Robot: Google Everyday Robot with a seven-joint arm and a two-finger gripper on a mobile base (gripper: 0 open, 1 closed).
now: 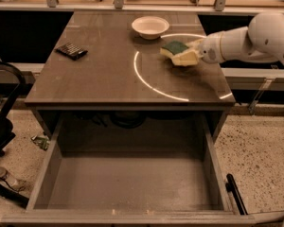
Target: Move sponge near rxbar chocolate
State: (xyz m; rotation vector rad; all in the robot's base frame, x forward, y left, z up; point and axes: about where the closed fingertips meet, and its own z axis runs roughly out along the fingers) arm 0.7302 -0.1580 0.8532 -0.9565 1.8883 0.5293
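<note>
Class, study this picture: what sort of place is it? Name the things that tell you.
Probably a robot test kitchen: a brown countertop over an open grey drawer, a speckled floor, and a white robot arm with its tool at the green-topped yellow sponge, on the counter's right.

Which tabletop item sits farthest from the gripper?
The rxbar chocolate, far left; the sponge is at the gripper on the right, the white bowl close by.

Jaws at right end of sponge [179,52], grip hidden, arm [255,39] cut by right edge
</note>
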